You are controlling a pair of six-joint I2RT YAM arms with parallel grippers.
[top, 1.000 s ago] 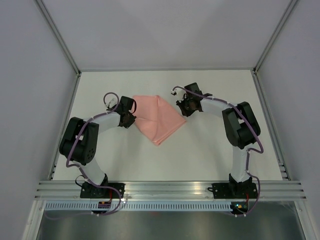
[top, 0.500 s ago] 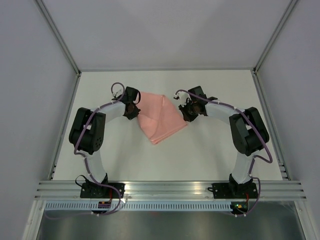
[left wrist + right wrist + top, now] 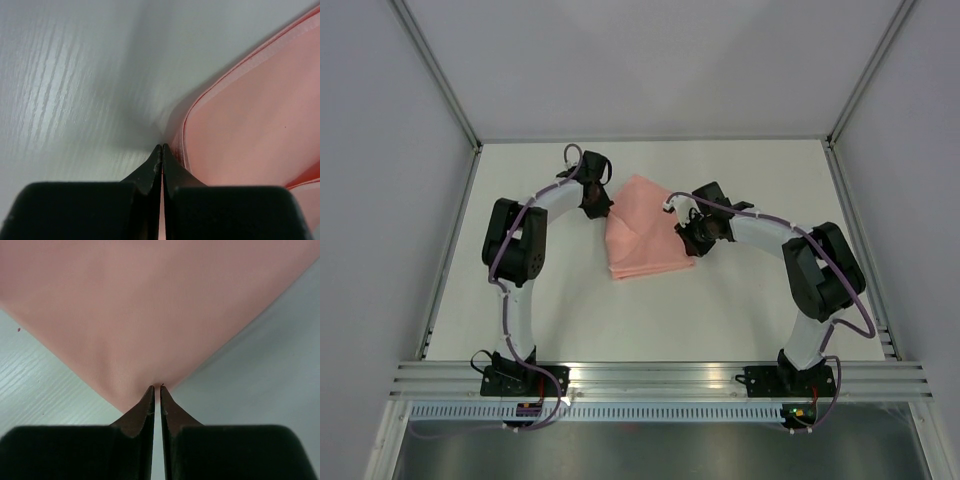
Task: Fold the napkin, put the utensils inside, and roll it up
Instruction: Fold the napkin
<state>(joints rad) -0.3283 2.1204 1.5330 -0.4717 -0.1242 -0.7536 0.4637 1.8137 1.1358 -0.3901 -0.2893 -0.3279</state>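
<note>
Currently napkin [image 3: 645,235] sits folded mid-counter [image 3: 750,300], far half. Overhead view hides the fingertips, but the wrist views settle it. Left pincer [image 3: 161,149] is clamped flat on a layered napkin edge, with pink showing between its fingers. Right pincer [image 3: 155,388] is down to a slit, nipping a napkin corner.

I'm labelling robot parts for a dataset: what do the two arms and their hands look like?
The left arm and right arm have white tubular links, bulky black joint housings and black bases. Purple cables loop along each. The left hand and right hand each end in two matte black fingers tapering to thin tips.
</note>
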